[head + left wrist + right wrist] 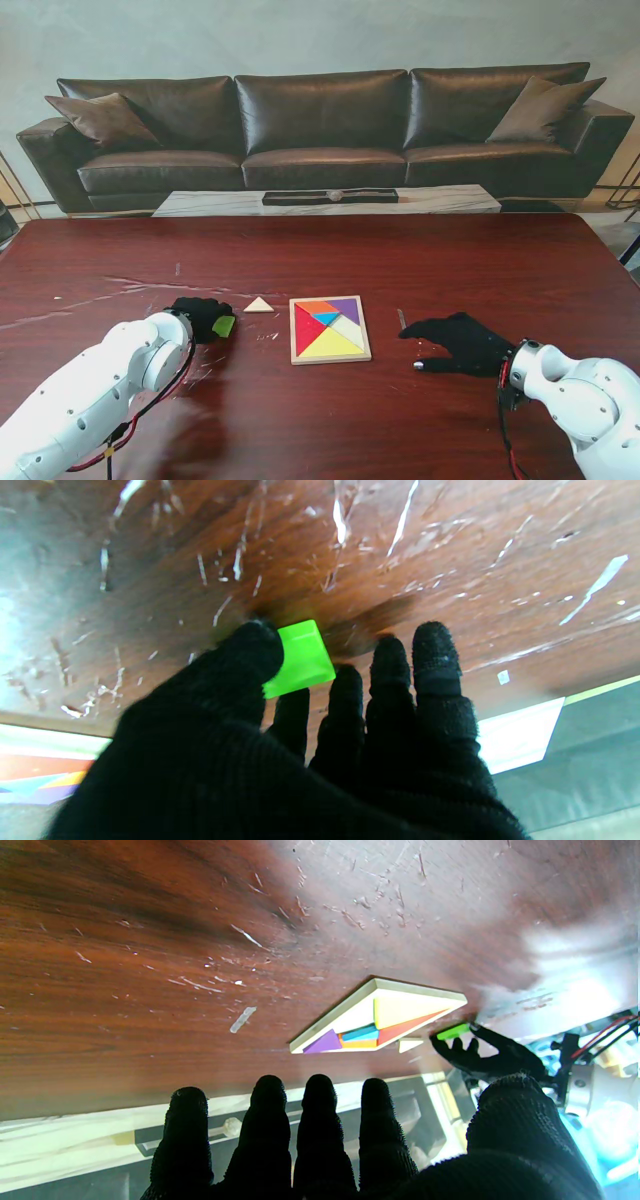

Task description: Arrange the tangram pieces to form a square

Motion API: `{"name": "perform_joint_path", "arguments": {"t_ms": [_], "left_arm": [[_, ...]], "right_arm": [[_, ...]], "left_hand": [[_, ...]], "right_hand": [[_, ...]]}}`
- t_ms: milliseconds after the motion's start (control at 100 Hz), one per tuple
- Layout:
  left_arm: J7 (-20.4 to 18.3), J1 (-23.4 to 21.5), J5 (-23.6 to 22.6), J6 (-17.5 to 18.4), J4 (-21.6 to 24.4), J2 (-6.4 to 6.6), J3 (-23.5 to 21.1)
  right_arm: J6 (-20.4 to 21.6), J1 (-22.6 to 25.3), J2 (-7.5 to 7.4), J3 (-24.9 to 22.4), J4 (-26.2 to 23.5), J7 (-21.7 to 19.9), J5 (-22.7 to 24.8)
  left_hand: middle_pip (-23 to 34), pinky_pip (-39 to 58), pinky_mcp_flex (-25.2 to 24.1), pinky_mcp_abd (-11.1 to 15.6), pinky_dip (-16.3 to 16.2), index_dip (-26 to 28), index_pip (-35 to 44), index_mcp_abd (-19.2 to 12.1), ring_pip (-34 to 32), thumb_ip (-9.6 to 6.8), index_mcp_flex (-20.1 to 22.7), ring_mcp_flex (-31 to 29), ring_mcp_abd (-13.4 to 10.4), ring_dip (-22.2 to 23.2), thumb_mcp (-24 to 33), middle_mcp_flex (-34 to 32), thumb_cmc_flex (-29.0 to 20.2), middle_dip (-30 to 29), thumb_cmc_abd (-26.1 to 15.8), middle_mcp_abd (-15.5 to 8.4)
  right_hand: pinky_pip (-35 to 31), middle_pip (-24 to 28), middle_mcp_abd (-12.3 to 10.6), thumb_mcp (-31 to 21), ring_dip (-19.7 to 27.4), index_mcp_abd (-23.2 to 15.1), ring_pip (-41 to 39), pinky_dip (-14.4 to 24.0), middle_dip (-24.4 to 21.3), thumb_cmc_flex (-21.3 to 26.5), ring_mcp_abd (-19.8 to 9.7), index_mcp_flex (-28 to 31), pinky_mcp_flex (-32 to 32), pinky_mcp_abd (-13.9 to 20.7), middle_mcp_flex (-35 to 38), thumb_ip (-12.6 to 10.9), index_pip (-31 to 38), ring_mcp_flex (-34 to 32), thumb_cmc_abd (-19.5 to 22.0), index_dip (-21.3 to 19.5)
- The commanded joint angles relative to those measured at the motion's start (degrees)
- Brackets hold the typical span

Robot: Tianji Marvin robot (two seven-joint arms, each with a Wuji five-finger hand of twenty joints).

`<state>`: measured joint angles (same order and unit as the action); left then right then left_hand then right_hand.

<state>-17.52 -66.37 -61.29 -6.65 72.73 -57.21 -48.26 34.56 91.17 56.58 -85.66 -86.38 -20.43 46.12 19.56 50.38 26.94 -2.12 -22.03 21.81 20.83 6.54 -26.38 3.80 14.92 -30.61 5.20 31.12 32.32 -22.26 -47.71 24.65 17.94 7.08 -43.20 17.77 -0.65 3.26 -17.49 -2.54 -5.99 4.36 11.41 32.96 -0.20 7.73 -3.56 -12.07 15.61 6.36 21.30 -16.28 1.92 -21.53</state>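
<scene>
**Left hand pinches the green piece beside the tray**

The left hand [200,317] grips one green piece [224,325] between thumb [252,650] and fingertips [292,715], just above the scratched table [450,260], in its near-left part. The green piece is a flat, four-sided tile, tilted in the grasp.

The right hand [462,343] holds nothing; its four fingers [270,1130] lie straight and close together, thumb out to the side, low over the table right of the tray and apart from it.

One wooden tray [330,329] sits near the middle of the table, closer to its near edge. Inside I count five pieces: red, yellow, orange, blue and purple, filling it nearly to a square.

One loose cream triangle [259,305] lies flat between the left hand and the tray, touching neither.

A small pale scrap [401,319] lies between the tray and the right hand. Beyond the far edge stand a dark leather sofa [320,125] and a low marble coffee table [200,203].
</scene>
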Motion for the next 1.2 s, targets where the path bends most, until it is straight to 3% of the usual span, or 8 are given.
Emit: {"name": "perform_joint_path", "arguments": {"t_ms": [0, 110, 320, 490, 700, 860, 1010, 1190], "left_arm": [[-0.7, -1.2, 0.4, 0.4, -2.7, 0.22, 1.3], [0.6, -0.6, 0.8, 0.3, -3.9, 0.13, 2.7], [1.8, 0.2, 1.7, -0.3, -5.2, 0.03, 4.7], [1.9, 0.6, 2.0, -0.6, -5.6, 0.04, 5.7], [1.9, 1.5, 2.7, -1.3, -6.5, 0.06, 7.5], [2.2, 1.7, 3.1, -1.9, -6.8, -0.03, 8.0], [2.3, 1.8, 3.6, -2.3, -7.0, -0.14, 8.2], [3.5, 1.6, 5.2, -2.5, -7.5, -0.55, 7.8]], "right_arm": [[-0.3, 0.5, 0.04, 0.0, -0.5, 0.1, 0.4], [-0.4, 0.6, 0.04, 0.0, -0.8, 0.0, 0.6], [-0.7, 0.8, 0.04, -0.5, -1.2, -0.1, 1.1], [-0.9, 1.0, 0.03, -0.7, -1.3, -0.2, 1.2], [-0.9, 1.1, 0.02, -1.1, -1.5, -0.3, 1.3], [-1.2, 1.3, 0.01, -1.3, -1.7, -0.5, 1.5], [-1.4, 1.4, -0.04, -1.5, -2.0, -0.8, 1.9], [-1.6, 1.5, -0.08, -1.5, -2.2, -1.0, 2.3]], "left_hand": [[3.5, 1.8, 0.9, 0.7, -1.3, 4.1, 12.5, -3.2, -2.3, 0.64, 12.0, -3.2, -1.0, 1.4, 2.9, -3.2, 1.7, 1.9, 1.8, 1.4], [4.4, 2.8, 1.1, 0.0, -3.0, 5.1, 16.8, -4.9, -2.8, 3.9, 15.4, -3.9, -1.1, 3.2, 1.3, -3.4, 0.5, 3.2, 4.2, 1.5], [5.0, 3.7, 1.3, -0.7, -5.4, 5.4, 32.5, -10.5, -2.9, 3.16, 14.9, -4.3, -0.6, 4.2, -6.4, -2.6, -3.3, 4.5, 5.8, 1.5], [5.6, 4.0, 0.9, -1.1, -6.3, 10.0, 47.0, -13.1, -2.9, 3.17, 11.5, -4.0, -0.5, 4.4, -6.5, -2.0, -3.0, 5.4, 6.3, 1.4], [6.6, 4.5, 0.6, -1.5, -7.1, 29.9, 52.3, -12.2, -2.8, 3.52, 7.9, -3.6, -0.2, 4.4, -5.8, -1.9, -1.7, 6.7, 7.1, 1.6], [6.9, 5.5, 1.2, -2.1, -7.6, 50.0, 53.2, -11.4, -3.0, 3.98, 11.3, -4.5, 0.2, 4.2, -2.3, -3.4, 0.5, 7.0, 6.0, 2.1], [7.0, 6.9, 3.0, -2.6, -7.8, 55.7, 53.5, -10.5, -3.1, 3.92, 12.3, -7.2, 0.7, 3.7, -1.9, -9.1, 0.7, 6.3, 4.7, 1.3], [11.8, 12.3, 8.4, -2.9, -8.0, 60.6, 53.7, -9.2, -7.0, 3.06, 13.2, -14.8, -1.0, 4.9, -4.4, -20.9, -1.3, 10.2, 2.4, -3.3]], "right_hand": [[0.2, -0.7, -0.7, -0.4, 0.6, -0.1, 0.2, -1.0, -0.5, -1.4, -1.4, -2.2, -0.8, -0.6, -1.1, -1.3, -0.7, 1.4, 1.4, 0.4], [0.2, -0.6, -0.6, -0.4, 0.6, -0.1, 0.1, -1.0, -0.4, -1.1, -1.4, -2.3, -0.9, -0.5, -1.2, -1.3, -0.7, 1.4, 1.3, 0.4], [0.2, -0.5, -0.6, -0.4, 0.6, -0.1, 0.1, -1.0, -0.4, -0.9, -1.5, -2.3, -0.9, -0.5, -1.1, -1.3, -0.8, 1.3, 1.3, 0.3], [0.2, -0.5, -0.6, -0.4, 0.6, -0.1, 0.0, -1.0, -0.4, -0.8, -1.5, -2.3, -0.8, -0.6, -1.2, -1.3, -0.8, 1.2, 1.2, 0.2], [0.2, -0.5, -0.6, -0.4, 0.5, -0.2, -0.1, -1.0, -0.4, -0.7, -1.5, -2.3, -0.8, -0.6, -1.2, -1.3, -0.7, 1.0, 1.2, 0.1], [0.2, -0.5, -0.7, -0.4, 0.5, -0.2, -0.1, -1.0, -0.4, -0.6, -1.3, -2.4, -0.9, -0.8, -1.1, -1.3, -0.7, 0.9, 1.2, 0.1], [0.2, -0.5, -0.7, -0.4, 0.4, -0.3, -0.1, -1.0, -0.4, -0.5, -1.2, -2.4, -0.9, -0.8, -1.1, -1.3, -0.7, 0.8, 1.3, 0.1], [0.2, -0.5, -0.7, -0.4, 0.4, -0.3, -0.1, -1.0, -0.4, -0.5, -1.2, -2.4, -1.0, -0.9, -1.0, -1.3, -0.7, 0.8, 1.3, 0.0]]}}
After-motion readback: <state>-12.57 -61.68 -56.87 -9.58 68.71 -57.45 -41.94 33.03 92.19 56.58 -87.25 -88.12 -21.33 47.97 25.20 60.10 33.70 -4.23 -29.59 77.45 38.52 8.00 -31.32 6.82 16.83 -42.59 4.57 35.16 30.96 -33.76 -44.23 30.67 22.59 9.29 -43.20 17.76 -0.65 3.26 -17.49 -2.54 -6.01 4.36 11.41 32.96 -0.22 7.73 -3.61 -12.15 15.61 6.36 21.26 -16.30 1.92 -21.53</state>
